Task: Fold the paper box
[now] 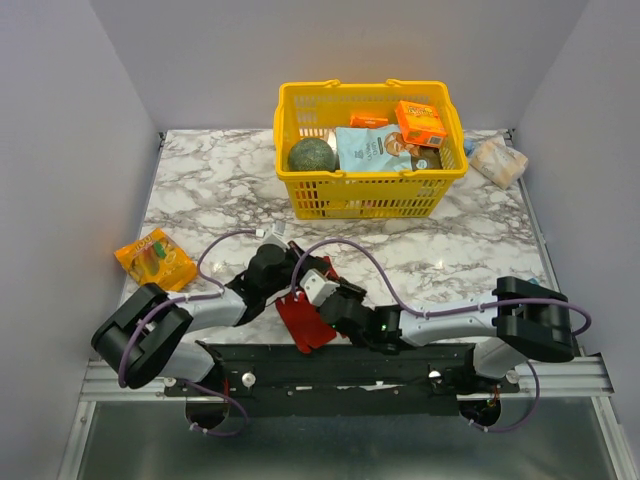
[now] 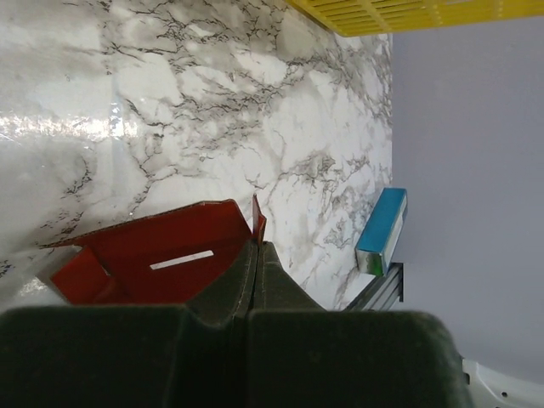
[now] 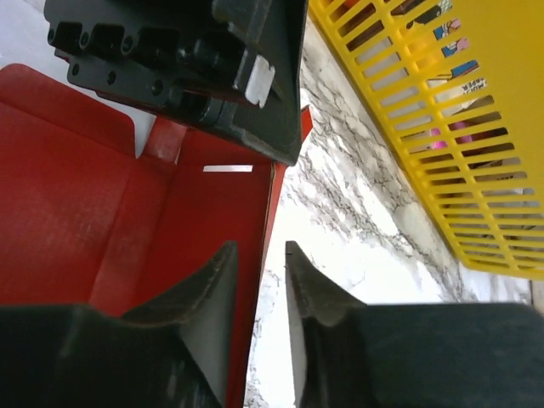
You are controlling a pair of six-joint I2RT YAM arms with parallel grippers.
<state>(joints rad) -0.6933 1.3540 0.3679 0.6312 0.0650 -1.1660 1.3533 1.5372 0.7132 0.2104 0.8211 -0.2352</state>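
Two sets of fingers meet at the paper box (image 1: 303,318). My left fingers (image 2: 228,293) are pressed together, pinching a thin upright flap on the box's edge. My right fingers (image 3: 208,293) stand spread, and the red sheet's edge runs through the gap between them, unclamped. The box lies opened out on the marble worktop (image 1: 220,190) near its front edge, between both arms. Further back sits a yellow basket (image 1: 365,195) of groceries, and an orange snack packet (image 1: 155,258) lies at the left.
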